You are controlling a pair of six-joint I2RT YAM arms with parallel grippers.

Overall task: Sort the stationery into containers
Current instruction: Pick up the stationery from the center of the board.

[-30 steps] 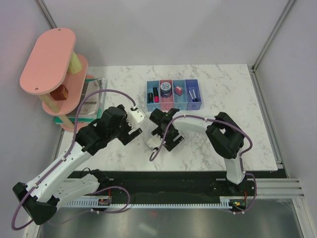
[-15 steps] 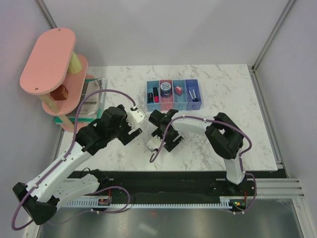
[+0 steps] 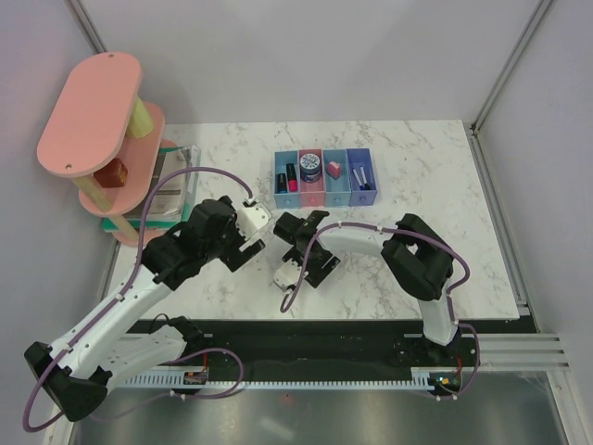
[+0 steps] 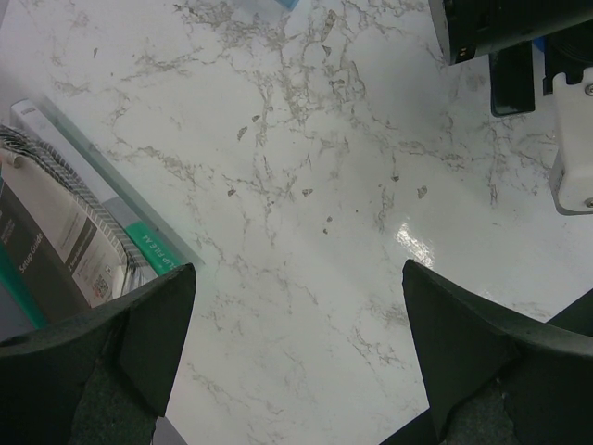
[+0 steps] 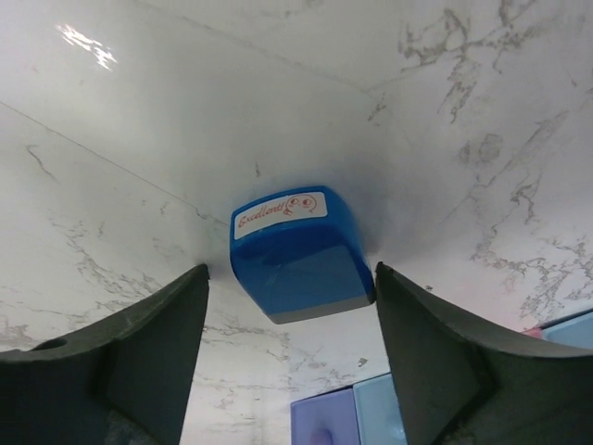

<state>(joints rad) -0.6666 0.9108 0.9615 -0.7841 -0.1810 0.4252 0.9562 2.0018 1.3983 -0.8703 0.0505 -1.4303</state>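
Right gripper [image 5: 291, 276] hides blue block [image 5: 295, 246] from overhead camera.

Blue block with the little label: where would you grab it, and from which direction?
Probably by its two plain sides, coming down from above. The blue block lies on the marble table between the open fingers of the right gripper. Those sides face the fingers, and the labelled face is turned away from both.

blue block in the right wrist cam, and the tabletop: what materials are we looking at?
Blue block: likely moulded plastic with a smooth satin finish. It has rounded corners, uniform colour, a soft sheen and a white printed label on one face.
Tabletop: marble-look and glossy, with grey veining and sharp light reflections. Real stone or laminate, cannot tell.
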